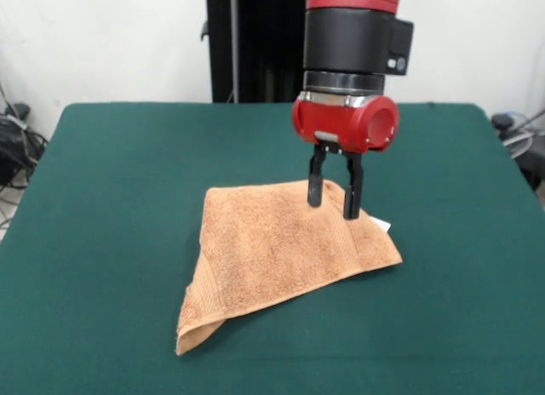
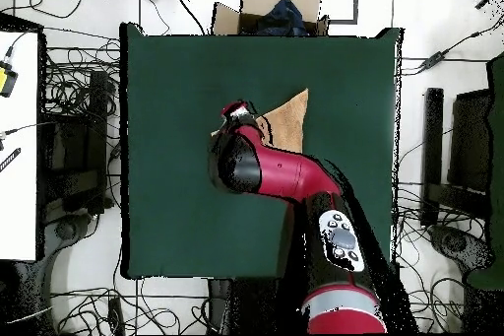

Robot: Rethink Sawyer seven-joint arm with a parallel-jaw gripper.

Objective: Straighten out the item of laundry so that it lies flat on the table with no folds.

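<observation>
From my seat the black-fingered red gripper (image 1: 335, 195) hangs with jaws spread, empty, over the far edge of the folded orange-tan terry towel (image 1: 281, 250), whose long axis runs diagonally across the dark green felt bench (image 1: 102, 242) toward its curled near corner.

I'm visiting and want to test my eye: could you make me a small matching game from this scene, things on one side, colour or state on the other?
Things:
1. towel
2. table
3. gripper
4. white tag

Descriptions:
A. dark green, felt-like top
B. open, fingers pointing down over the cloth
C. orange-tan, folded over, not flat
D. peeking out at the towel's edge

Pairs: 1-C, 2-A, 3-B, 4-D
</observation>
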